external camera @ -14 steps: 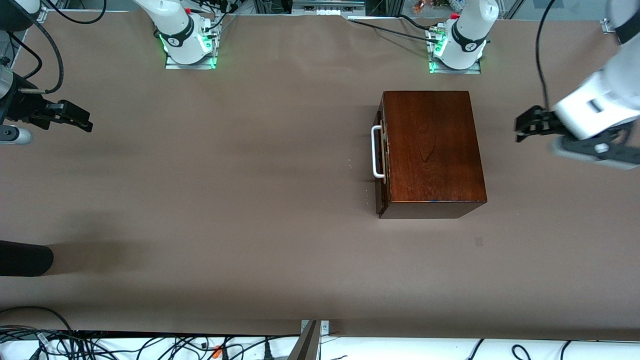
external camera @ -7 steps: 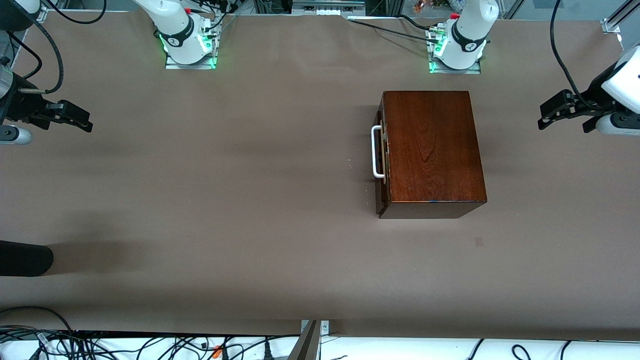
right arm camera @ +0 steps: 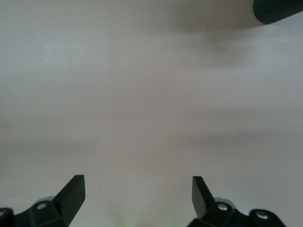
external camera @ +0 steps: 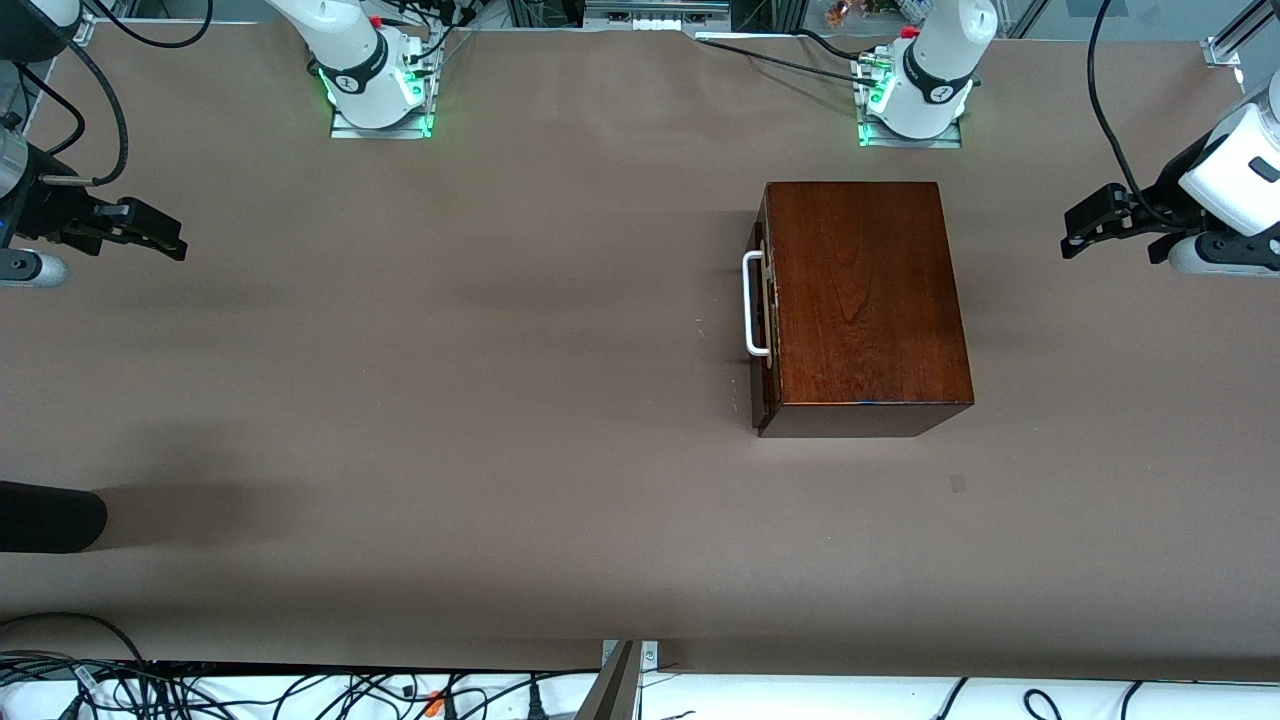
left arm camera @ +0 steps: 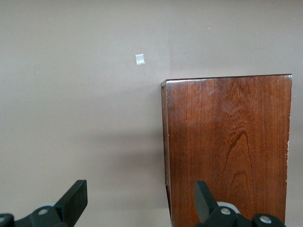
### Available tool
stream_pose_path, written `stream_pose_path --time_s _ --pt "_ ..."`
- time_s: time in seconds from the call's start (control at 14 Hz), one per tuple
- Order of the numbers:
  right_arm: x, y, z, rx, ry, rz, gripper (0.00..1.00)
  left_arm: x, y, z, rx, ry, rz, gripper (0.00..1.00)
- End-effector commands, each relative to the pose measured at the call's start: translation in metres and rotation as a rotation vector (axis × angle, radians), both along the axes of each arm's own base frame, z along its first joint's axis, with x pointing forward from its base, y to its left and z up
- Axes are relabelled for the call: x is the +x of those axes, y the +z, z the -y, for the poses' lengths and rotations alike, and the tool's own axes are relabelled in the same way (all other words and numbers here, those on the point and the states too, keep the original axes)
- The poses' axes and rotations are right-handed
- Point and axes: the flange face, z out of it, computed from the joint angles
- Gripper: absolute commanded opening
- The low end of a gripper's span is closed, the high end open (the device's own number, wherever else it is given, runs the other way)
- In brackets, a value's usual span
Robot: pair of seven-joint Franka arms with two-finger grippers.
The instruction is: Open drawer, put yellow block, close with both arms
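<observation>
Drawer (external camera: 766,320) seemingly shut, handle facing right arm's end.

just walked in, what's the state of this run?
Nothing is being handled. The drawer sits shut in the wooden box, and no yellow block is in view. The left gripper hangs open over bare table toward the left arm's end, beside the box. The right gripper hangs open over bare table at the right arm's end, away from the box.
</observation>
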Motion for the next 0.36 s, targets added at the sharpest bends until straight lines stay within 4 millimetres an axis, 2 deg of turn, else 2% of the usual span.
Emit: stream_pose_path --time_s 0.0,0.14,0.28 --pt "-0.0075 0.0096 0.0014 0.008 0.008 0.004 1.0 -0.0005 0.005 -0.0059 0.013 0.015 -0.006 1.0" --pt "-0.007 0.0101 0.0014 0.008 0.006 0.005 1.0 -0.0003 0.005 -0.0143 0.013 0.03 -0.006 1.0" --pt "-0.0061 0.0103 0.0014 0.008 0.006 0.008 1.0 -0.0004 0.005 -0.0103 0.014 0.023 -0.006 1.0"
